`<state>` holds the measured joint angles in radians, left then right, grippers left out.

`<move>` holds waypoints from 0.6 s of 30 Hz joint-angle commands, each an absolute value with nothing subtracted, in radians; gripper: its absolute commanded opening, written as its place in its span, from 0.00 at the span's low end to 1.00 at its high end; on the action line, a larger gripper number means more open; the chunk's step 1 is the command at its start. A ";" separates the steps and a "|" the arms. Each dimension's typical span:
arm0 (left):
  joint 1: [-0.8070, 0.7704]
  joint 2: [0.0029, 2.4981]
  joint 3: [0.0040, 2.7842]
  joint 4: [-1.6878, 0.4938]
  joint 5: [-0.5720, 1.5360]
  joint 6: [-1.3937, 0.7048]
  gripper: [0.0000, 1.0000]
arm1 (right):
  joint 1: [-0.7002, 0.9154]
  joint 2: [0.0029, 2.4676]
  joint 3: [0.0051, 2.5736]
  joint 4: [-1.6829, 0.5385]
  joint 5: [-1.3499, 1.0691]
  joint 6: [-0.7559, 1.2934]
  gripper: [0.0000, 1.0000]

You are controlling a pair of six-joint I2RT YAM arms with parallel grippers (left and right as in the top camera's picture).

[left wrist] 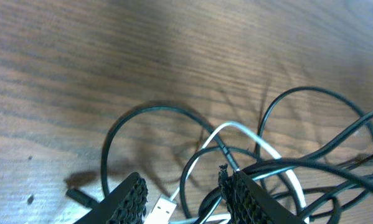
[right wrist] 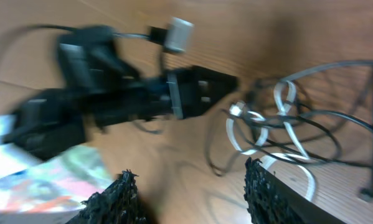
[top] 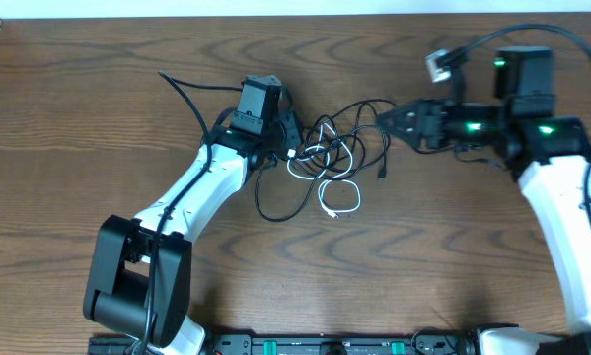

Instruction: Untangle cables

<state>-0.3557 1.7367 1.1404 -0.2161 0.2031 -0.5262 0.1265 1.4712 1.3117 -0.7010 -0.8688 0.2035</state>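
The cables (top: 332, 153) lie in one black-and-white tangle in the middle of the worktop (top: 78, 118), between the two arms. The left gripper (top: 287, 133) is at the tangle's left edge. Its jaws stand partly apart with a white plug (left wrist: 161, 208) lying loose below them, and nothing looks pinched. The right gripper (top: 386, 116) is at the tangle's right edge, with its jaws wide apart and empty.

To do this step well, each arm should probably take a different cord and close on a single strand rather than a bunch. They should then pull apart slowly and low over the worktop. Pulling two loops of the same cord would likely tighten the knot.

The overhead view shows the whole layout, including loose loops trailing toward the near edge, but it hides the jaw gaps. The left wrist view shows the plug below the fingers and a white cord (left wrist: 233, 125) arching over black ones. The right wrist view is blurred, yet it alone shows clearly that nothing sits between the right jaws.
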 commanded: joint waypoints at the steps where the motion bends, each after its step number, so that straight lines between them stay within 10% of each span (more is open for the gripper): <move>1: -0.340 1.743 1.134 -0.235 0.190 -0.517 0.44 | 0.209 1.527 1.312 -0.682 -0.669 0.213 0.54; 18: -0.291 1.743 1.134 -0.281 0.197 -0.510 0.44 | 0.304 1.877 1.312 -0.382 -0.851 0.107 0.55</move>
